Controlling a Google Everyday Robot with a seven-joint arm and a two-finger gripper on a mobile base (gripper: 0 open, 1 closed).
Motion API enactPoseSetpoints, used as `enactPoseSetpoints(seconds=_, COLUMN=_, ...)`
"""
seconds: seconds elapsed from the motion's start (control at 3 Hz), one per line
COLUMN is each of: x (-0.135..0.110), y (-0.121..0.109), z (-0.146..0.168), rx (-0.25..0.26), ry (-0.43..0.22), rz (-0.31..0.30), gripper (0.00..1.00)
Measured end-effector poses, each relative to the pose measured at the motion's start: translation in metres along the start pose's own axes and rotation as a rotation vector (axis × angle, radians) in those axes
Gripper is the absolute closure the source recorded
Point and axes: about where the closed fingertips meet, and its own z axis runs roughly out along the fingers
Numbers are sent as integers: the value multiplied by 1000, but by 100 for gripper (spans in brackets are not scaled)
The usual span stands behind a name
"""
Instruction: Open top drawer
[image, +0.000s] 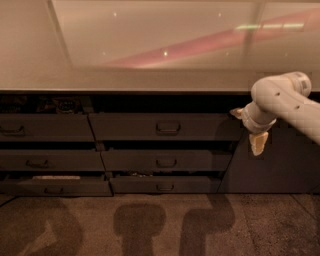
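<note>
The top drawer (125, 128) sits just under the counter's (150, 85) front edge, its loop handle (168, 128) lying horizontal at mid-front. The gripper (257, 142) hangs beside the drawer's right end; it is open. The handle lies well to its left.

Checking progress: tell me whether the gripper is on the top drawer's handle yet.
No, the gripper hangs past the right-hand end of the top drawer, well apart from the handle at its centre.
</note>
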Motion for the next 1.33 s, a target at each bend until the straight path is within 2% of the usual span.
enactPoseSetpoints(seconds=0.33, x=-15, y=11, z=21, rx=21, ry=10, rz=-53, gripper=0)
enactPoseSetpoints(seconds=0.67, x=-15, y=11, z=21, rx=21, ry=10, rz=-52, gripper=0)
enactPoseSetpoints(seconds=1.0, x=-11, y=1, z=21, rx=6, ry=15, rz=-32, gripper=0)
enactPoseSetpoints(seconds=1.33, x=-3, y=-25, z=11, rx=-3, ry=33, rz=-2, gripper=0)
